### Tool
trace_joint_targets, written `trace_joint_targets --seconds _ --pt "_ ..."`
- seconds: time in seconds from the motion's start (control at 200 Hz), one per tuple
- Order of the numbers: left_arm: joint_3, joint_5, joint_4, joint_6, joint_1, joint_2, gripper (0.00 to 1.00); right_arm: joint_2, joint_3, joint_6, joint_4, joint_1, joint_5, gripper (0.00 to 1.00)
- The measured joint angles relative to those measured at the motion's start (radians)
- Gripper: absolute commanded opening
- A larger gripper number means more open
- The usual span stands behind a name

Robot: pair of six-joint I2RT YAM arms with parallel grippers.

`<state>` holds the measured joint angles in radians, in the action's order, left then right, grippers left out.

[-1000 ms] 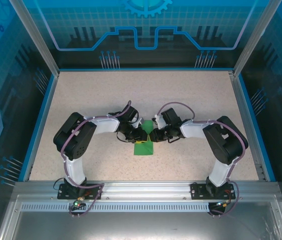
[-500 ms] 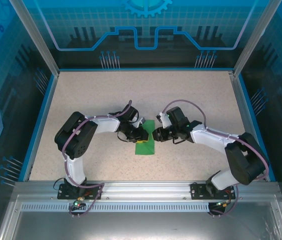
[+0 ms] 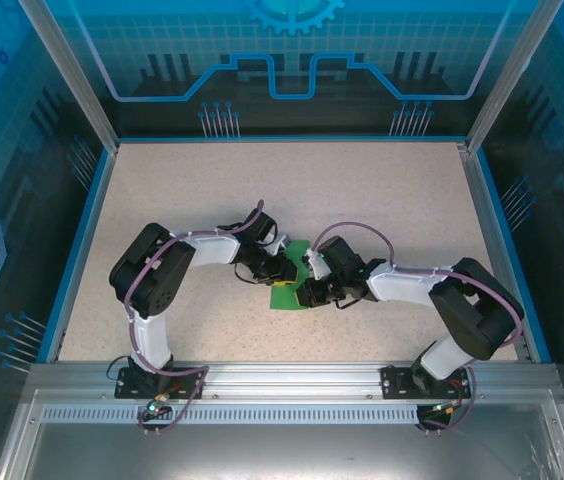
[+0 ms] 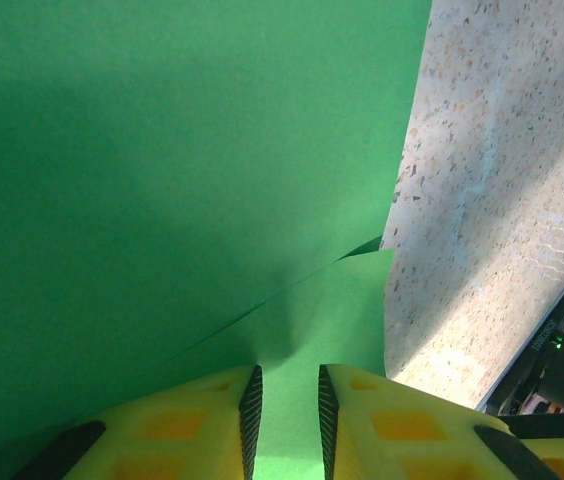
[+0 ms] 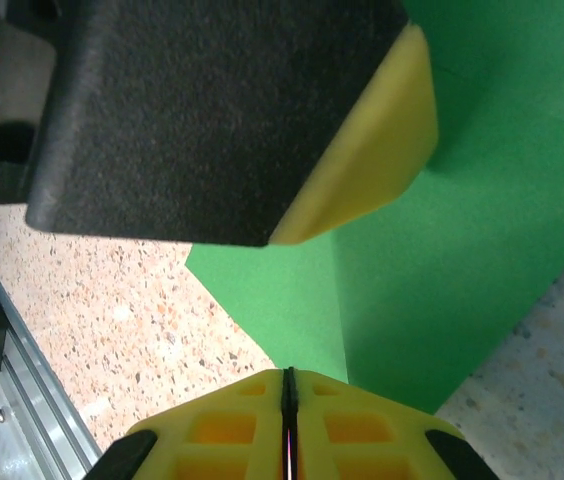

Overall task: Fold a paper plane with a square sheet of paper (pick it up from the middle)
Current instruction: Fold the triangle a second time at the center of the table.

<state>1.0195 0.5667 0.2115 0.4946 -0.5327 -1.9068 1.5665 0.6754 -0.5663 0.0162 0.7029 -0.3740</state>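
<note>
At frame bottom, your left gripper [image 4: 285, 375] gapes narrowly over the square sheet of paper [image 4: 162, 150]; your right gripper [image 5: 288, 375] is closed.

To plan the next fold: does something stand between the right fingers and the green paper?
Nothing visible does. The right gripper, fingers closed, meets the green paper at its corner; the left gripper sits on it just beyond.

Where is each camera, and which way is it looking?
Top external: above and behind, looking down on the speckled table; left arm, right arm and the thin bright green paper sheet show.
Left wrist: on the left arm, looking past the left gripper at the paper.
Right wrist: on the right arm, looking past the right gripper.
Both wrists share paper and table.
</note>
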Motion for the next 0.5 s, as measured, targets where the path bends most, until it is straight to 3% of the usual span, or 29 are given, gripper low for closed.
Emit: trace_joint_targets --seconds 0.5 --pt "0.000 0.001 0.000 -0.003 0.005 0.000 0.26 0.046 -0.033 -0.002 -0.051 0.000 0.019 0.09"
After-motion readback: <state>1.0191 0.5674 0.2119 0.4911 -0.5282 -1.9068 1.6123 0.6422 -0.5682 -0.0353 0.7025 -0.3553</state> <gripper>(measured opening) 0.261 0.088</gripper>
